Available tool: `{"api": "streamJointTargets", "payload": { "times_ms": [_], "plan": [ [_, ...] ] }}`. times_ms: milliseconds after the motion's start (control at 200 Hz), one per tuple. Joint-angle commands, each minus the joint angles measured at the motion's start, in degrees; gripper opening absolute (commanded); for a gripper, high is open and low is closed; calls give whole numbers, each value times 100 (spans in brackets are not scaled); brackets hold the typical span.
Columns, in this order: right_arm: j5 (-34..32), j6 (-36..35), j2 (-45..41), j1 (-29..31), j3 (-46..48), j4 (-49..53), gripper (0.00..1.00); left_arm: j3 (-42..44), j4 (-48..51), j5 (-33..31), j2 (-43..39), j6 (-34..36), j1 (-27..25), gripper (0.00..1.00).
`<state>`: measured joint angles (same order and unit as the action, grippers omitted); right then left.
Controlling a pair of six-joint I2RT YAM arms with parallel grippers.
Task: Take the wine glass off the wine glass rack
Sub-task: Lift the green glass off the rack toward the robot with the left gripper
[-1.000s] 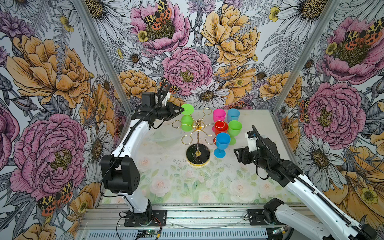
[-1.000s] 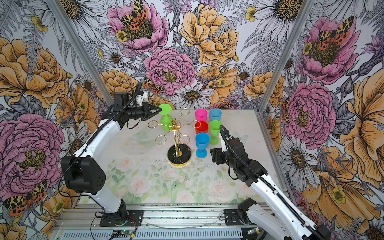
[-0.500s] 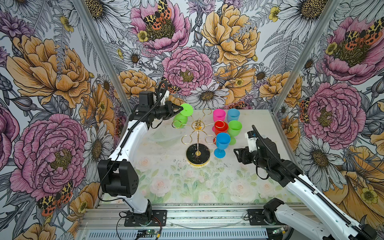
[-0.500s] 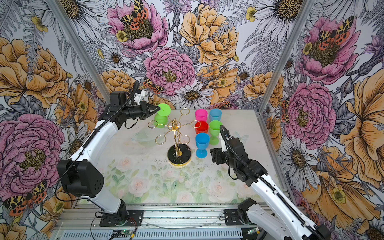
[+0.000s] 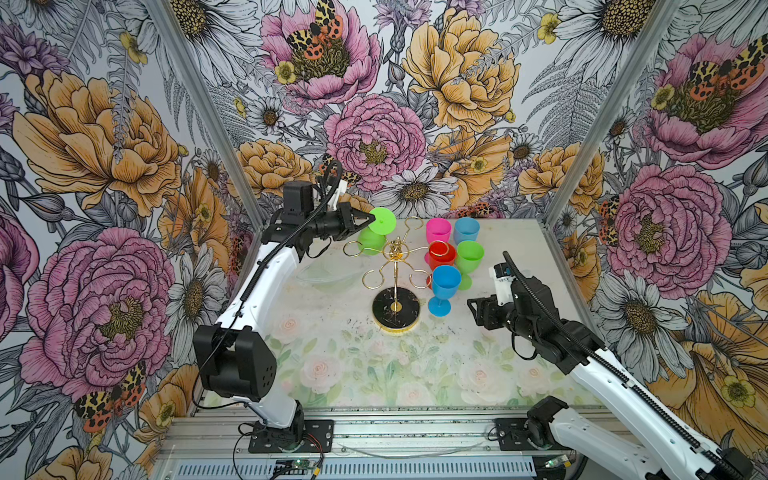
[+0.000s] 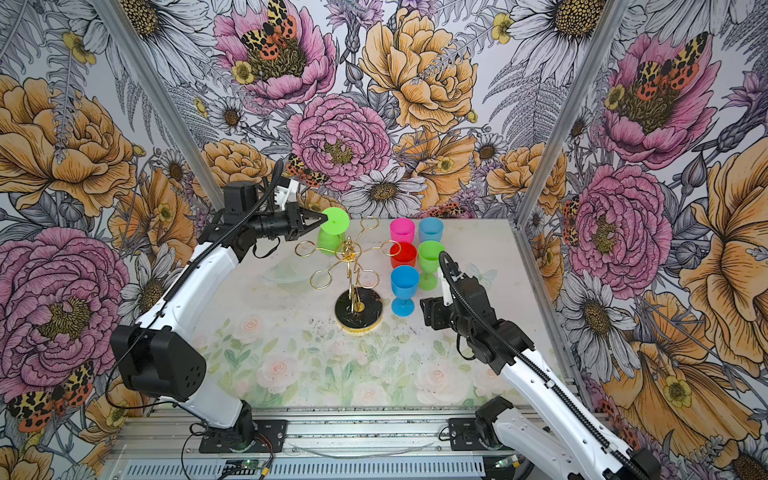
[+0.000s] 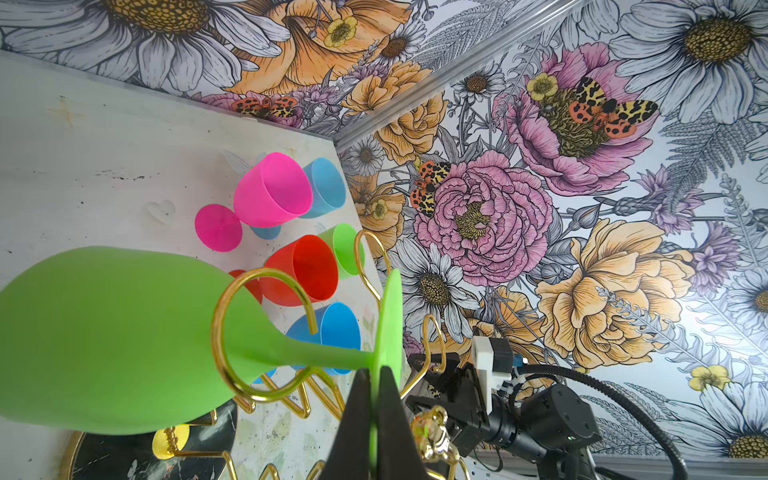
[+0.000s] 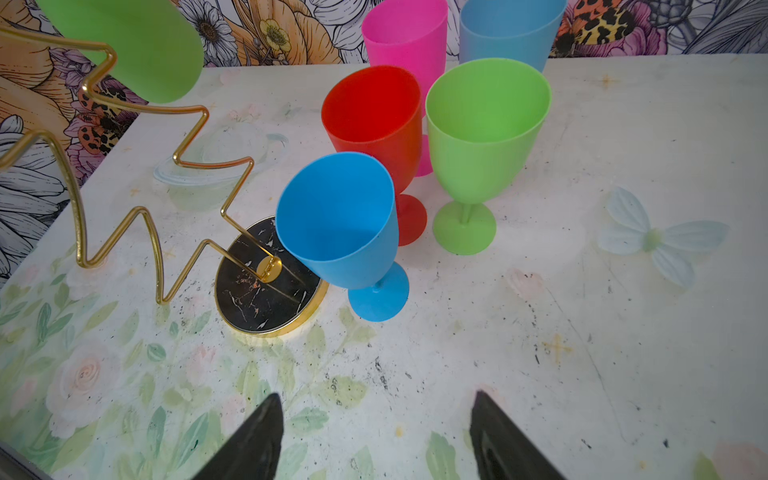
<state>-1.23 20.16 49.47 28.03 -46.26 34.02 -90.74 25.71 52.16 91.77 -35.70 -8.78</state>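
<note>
Item: green wine glass (image 5: 371, 242), hung bowl-down on the far-left hook of the wine glass rack (image 5: 395, 309).

Step in hand, as judged: drawing the glass free of its hook.

Method advised: slide the stem (image 7: 324, 353) sideways out through the open mouth of the gold loop (image 7: 216, 332), away from the central pole, before any lift. The bowl looks wider than the loop and would likely catch the wire if pulled straight up. The pinch is on the thin edge of the foot only, so the glass may swing or slip; slow travel suits. The rack is light wire and could be dragged or tipped.

Position: the left claw (image 7: 376, 399) is clamped together on the rim of the glass's round foot, on the side away from the pole. The stem runs through the loop just beyond the claw tips, and the bowl hangs under the loop, off the tabletop (image 8: 540, 332). The right claw (image 8: 376, 397) stands apart and empty, well above the tabletop. It is well apart from the hung glass and near a blue glass (image 8: 336, 224) standing by the rack's base.
</note>
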Motion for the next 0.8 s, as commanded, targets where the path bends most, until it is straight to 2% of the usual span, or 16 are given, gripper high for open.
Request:
{"api": "streamJointTargets", "payload": {
  "times_ms": [0, 560, 701, 796],
  "plan": [
    [-86, 104, -148, -43, 37, -45, 72, 87, -21, 242, -197, -71, -56, 0],
    [-123, 156, -277, -36, 74, -37, 72, -174, -182, 550, 139, -155, -190, 0],
    [-114, 157, -308, -43, 91, -31, 72, -410, -507, 743, 431, -492, -183, 0],
    [-124, 160, -363, -38, 114, -27, 73, -375, -1210, 978, 589, -1021, -183, 0]
  ]
}}
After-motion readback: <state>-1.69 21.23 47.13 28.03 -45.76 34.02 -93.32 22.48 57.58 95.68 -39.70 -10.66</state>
